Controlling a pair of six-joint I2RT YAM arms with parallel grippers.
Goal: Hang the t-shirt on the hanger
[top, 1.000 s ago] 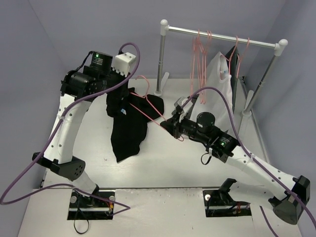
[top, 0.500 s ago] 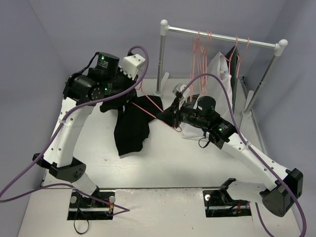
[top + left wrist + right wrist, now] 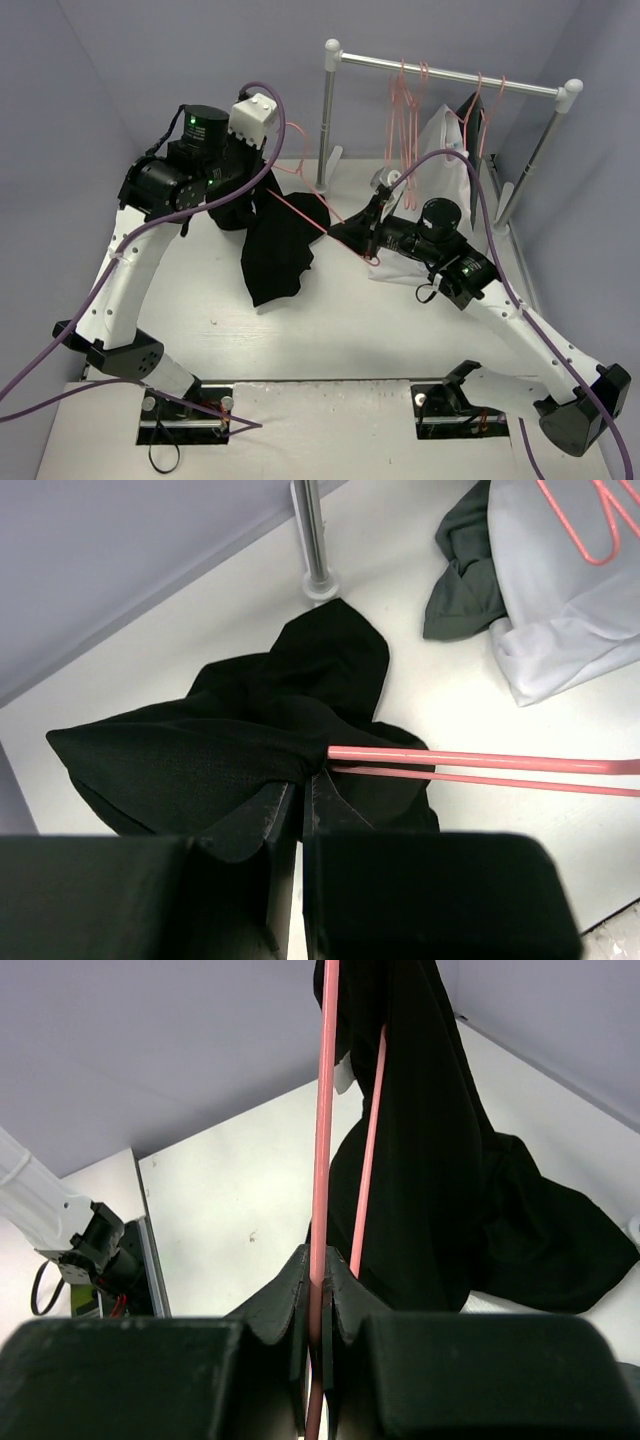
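Observation:
The black t-shirt (image 3: 281,252) (image 3: 268,186) hangs bunched from my left gripper, which is shut on its fabric; in the left wrist view the cloth (image 3: 215,750) spreads just beyond the closed jaws (image 3: 304,783). The pink hanger (image 3: 330,230) runs from the shirt across to my right gripper (image 3: 366,238). Its two wires (image 3: 480,766) go into the fabric right at my left fingertips. In the right wrist view my right gripper (image 3: 320,1278) is shut on one hanger wire (image 3: 325,1110), and the shirt (image 3: 430,1160) hangs beyond it.
A clothes rack (image 3: 450,75) stands at the back right with several pink hangers (image 3: 408,110), a white garment (image 3: 438,165) and a dark garment (image 3: 473,118). A grey-green garment (image 3: 463,570) lies by the white one (image 3: 570,620). The rack's pole (image 3: 312,530) is just behind the shirt.
Both arms have carried the shirt and hanger up. The right gripper has moved up. Both grips are unchanged.

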